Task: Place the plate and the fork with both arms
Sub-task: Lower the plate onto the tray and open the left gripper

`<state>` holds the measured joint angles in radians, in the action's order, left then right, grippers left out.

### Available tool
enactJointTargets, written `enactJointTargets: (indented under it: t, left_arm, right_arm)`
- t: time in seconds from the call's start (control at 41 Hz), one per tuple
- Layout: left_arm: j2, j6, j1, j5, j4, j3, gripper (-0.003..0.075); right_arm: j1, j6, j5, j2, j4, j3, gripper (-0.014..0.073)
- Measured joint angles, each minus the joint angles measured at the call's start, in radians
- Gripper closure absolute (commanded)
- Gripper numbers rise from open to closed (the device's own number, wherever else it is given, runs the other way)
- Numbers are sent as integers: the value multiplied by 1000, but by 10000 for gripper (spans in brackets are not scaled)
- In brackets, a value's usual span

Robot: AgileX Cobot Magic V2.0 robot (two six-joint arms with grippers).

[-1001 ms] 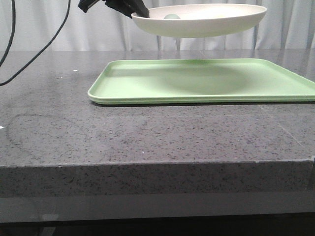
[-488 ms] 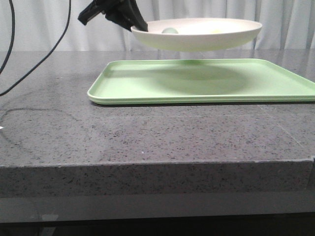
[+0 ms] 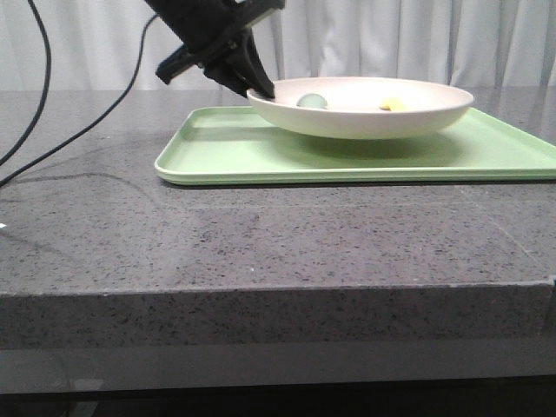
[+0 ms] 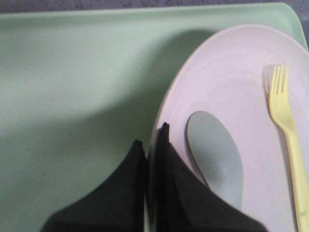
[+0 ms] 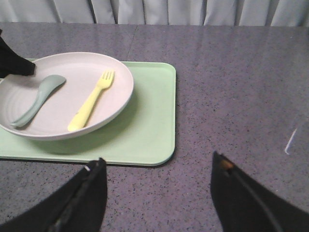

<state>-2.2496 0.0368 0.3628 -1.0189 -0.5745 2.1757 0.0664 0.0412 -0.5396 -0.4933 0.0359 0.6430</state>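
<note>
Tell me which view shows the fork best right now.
The right wrist view: the whole fork lies in the plate, tines to handle. The left wrist view is closer but cuts off the handle end. The front view shows only a yellow bit above the plate rim.

I see a flat rectangular light-green tray [image 3: 226, 143] lying on the grey speckled stone table [image 3: 261, 243], set back from the table's front edge. In the right wrist view the tray [image 5: 154, 121] has rounded corners and a low raised lip, and bare table [image 5: 231, 72] stretches well beyond its near corner. A grey-green spoon [image 5: 36, 99] lies with its bowl toward the table's far side; the left wrist view shows that bowl [image 4: 215, 154] close up, smooth and oval. Two black cables [image 3: 87, 113] hang down at the left and run out of view. Pale pleated curtains [image 3: 391, 39] close off the background.
</note>
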Motion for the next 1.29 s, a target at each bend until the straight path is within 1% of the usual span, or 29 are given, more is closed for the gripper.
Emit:
enactJointTargets:
  t: [0.098,0.366,0.83,1.098,1.294]
  left_arm:
    - [-3,0,18,4,15,0,738]
    - [-3,-2,21,9,25,0,738]
    - [-3,-94,21,20,87,0,738]
    - [-3,-126,21,18,139,0,738]
    - [-3,-131,21,8,148,0,738]
  right_arm:
    - [0,0,0,0,0,0,102]
    - [0,0,0,0,0,0,102]
    - [0,0,0,0,0,0,102]
    - [0,0,0,0,0,0,102]
    - [0,0,0,0,0,0,102]
